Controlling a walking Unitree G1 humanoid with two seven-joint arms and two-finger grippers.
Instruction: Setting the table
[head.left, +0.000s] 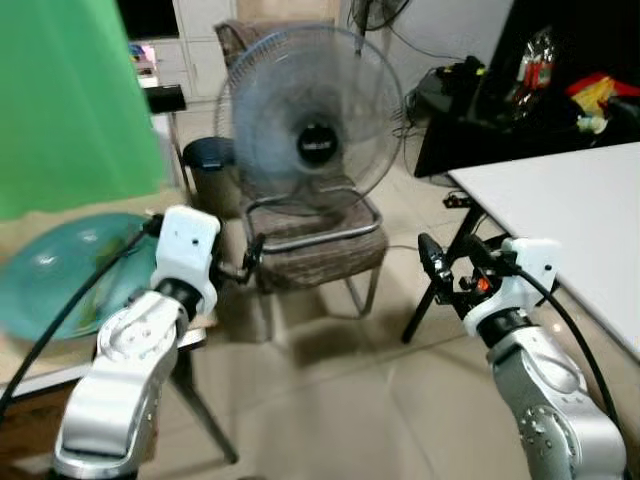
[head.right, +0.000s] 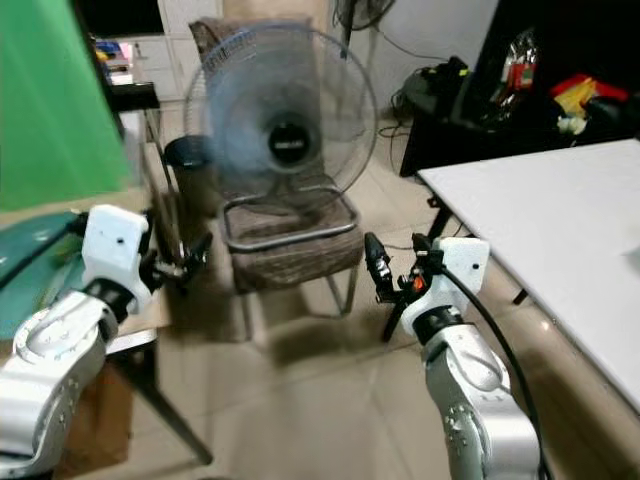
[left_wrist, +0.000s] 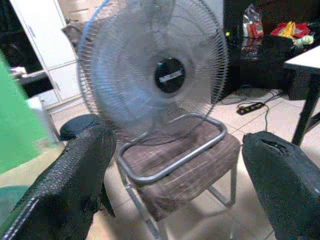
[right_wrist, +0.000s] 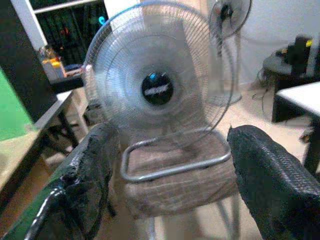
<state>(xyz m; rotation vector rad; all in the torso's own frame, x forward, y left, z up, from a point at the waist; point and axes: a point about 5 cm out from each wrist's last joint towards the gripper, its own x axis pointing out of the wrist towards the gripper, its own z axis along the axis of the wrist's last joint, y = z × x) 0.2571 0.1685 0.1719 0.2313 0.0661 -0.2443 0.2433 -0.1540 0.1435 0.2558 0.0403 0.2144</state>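
White table (head.left: 575, 215) at 3 o'clock: flat, pale top, far corner pointing left, dark legs beneath, top bare in visible part. Teal plate (head.left: 75, 265) at 9 o'clock: large, round, glossy, shallow, lying flat on light wooden surface (head.left: 20, 365), partly crossed by black cable; in right eye view, just part of it at 9 o'clock edge.

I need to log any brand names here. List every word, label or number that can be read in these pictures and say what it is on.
No text can be read.
Fan: a pale label strip on the black hub, too blurred to read.
Packets on the dark shelf: printed colours, no legible words.
Right tool: an orange mark beside it, not text.
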